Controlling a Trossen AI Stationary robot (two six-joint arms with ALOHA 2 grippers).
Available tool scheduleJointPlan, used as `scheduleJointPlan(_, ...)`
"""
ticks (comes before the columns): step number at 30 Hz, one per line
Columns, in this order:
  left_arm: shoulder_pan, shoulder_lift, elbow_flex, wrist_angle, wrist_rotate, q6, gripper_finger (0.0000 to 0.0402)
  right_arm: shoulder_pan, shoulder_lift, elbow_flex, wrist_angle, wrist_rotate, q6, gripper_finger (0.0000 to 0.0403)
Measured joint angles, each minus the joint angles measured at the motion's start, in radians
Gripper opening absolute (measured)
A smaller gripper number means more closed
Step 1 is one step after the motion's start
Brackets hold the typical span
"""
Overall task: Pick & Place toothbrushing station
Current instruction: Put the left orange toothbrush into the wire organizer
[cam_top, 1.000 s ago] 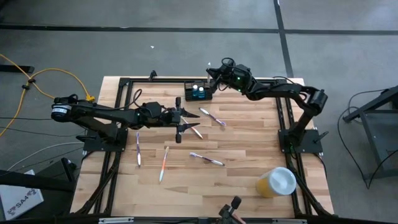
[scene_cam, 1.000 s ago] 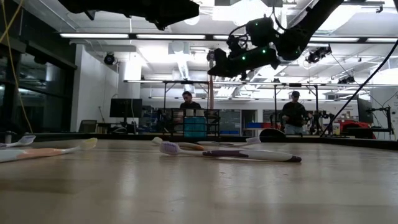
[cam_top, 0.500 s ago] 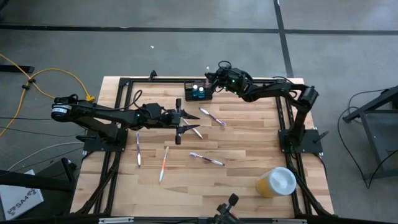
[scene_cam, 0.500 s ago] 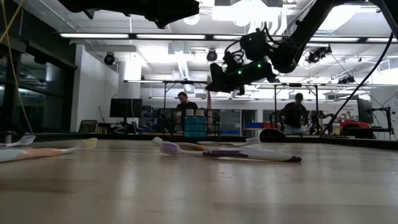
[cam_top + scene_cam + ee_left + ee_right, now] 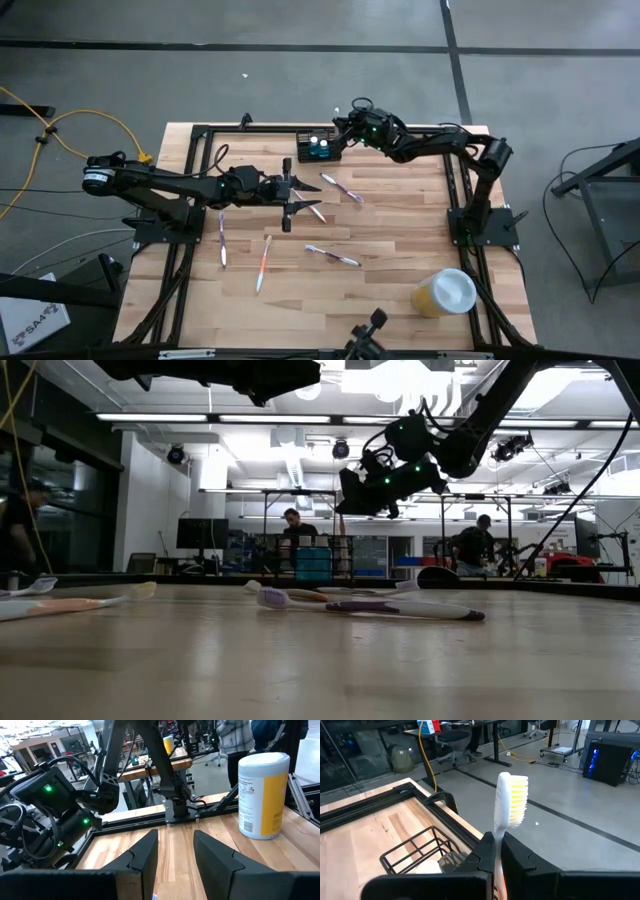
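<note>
The black caddy (image 5: 318, 148) stands near the table's far edge, with blue items in it; it shows as a wire rack in the right wrist view (image 5: 417, 851). My right gripper (image 5: 339, 122) hovers just right of it and above, shut on a toothbrush (image 5: 509, 802) with a white head and yellow bristles. My left gripper (image 5: 296, 195) is open and empty over the table's middle, and it also shows in the left wrist view (image 5: 175, 840). Several other toothbrushes lie flat on the table, among them one (image 5: 342, 188) right of the left gripper and one (image 5: 333, 256) nearer the front. My right gripper pinches the toothbrush's handle (image 5: 497, 851) between its two fingers. The brush stands upright across the fingers, and its head sticks up above the fingertips. It is lifted clear of the table and the caddy.
A yellow cup with a white lid (image 5: 445, 292) lies at the near right. Two more toothbrushes (image 5: 222, 240) (image 5: 263, 262) lie at the near left. A black frame rail (image 5: 250, 128) runs along the far edge. People show in the room beyond the table (image 5: 300, 525).
My right gripper has gone down and toward the table's left, closer to the caddy, still shut on the toothbrush. It has hardly moved in the last half second.
</note>
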Motion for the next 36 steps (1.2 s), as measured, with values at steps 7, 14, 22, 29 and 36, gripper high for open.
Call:
scheduleJointPlan(7, 0.0, 0.0, 0.0, 0.0, 0.0, -0.003, 0.012, -0.014, 0.0, 0.0, 0.0, -0.027, 0.02, 0.0005)
scheduleJointPlan(14, 0.0, 0.0, 0.0, 0.0, 0.004, -0.003, 0.012, -0.028, 0.0, 0.0, -0.011, -0.059, 0.038, 0.0013)
scheduleJointPlan(22, -0.008, 0.0, 0.0, 0.008, 0.006, -0.002, 0.012, -0.032, 0.0, 0.0, -0.039, -0.076, 0.052, 0.0029)
scheduleJointPlan(29, -0.014, 0.0, 0.0, 0.017, 0.006, -0.002, 0.012, -0.033, 0.0, 0.0, -0.04, -0.078, 0.062, 0.0032)
scheduleJointPlan(36, -0.014, 0.0, 0.0, 0.016, 0.006, -0.002, 0.012, -0.033, 0.0, 0.0, -0.039, -0.091, 0.054, 0.0039)
